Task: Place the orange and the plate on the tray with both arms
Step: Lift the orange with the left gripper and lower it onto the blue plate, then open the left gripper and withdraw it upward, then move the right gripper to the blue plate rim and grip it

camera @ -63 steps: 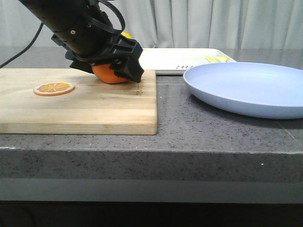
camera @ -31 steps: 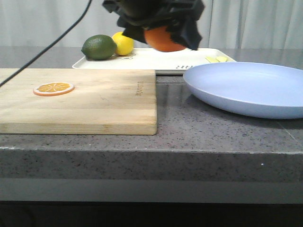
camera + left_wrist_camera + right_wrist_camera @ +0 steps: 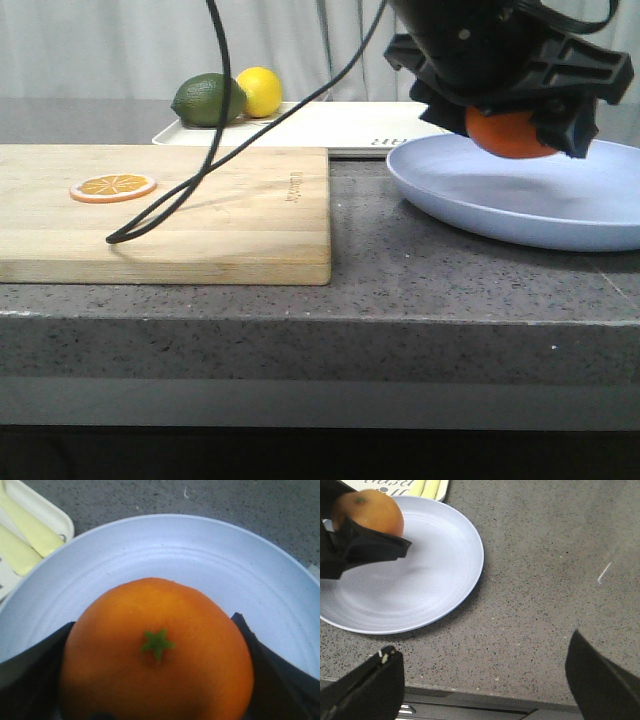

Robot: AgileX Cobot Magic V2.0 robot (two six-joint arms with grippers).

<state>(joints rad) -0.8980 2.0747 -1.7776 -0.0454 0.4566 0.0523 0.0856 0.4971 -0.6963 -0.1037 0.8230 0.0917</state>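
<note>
My left gripper [image 3: 512, 130] is shut on the orange [image 3: 510, 137], holding it just above the lavender-blue plate [image 3: 520, 205] at the right of the table. The left wrist view shows the orange [image 3: 157, 650] with its green stem star, a black finger on either side, and the plate [image 3: 200, 555] beneath. The white tray [image 3: 340, 125] lies behind the plate, at the back centre. My right gripper [image 3: 482, 650] stands open over bare counter near the table's front edge, to the right of the plate [image 3: 420, 580], with nothing between its fingers.
A wooden cutting board [image 3: 200, 215] with an orange slice [image 3: 113, 186] fills the left front. An avocado [image 3: 208, 99] and a lemon [image 3: 260, 90] sit on the tray's left end, and yellow strips [image 3: 30, 527] on its right end. A black cable [image 3: 200, 185] droops onto the board.
My left gripper lifted the orange off the cutting board, carried it right past the tray, and now holds it low over the plate.
</note>
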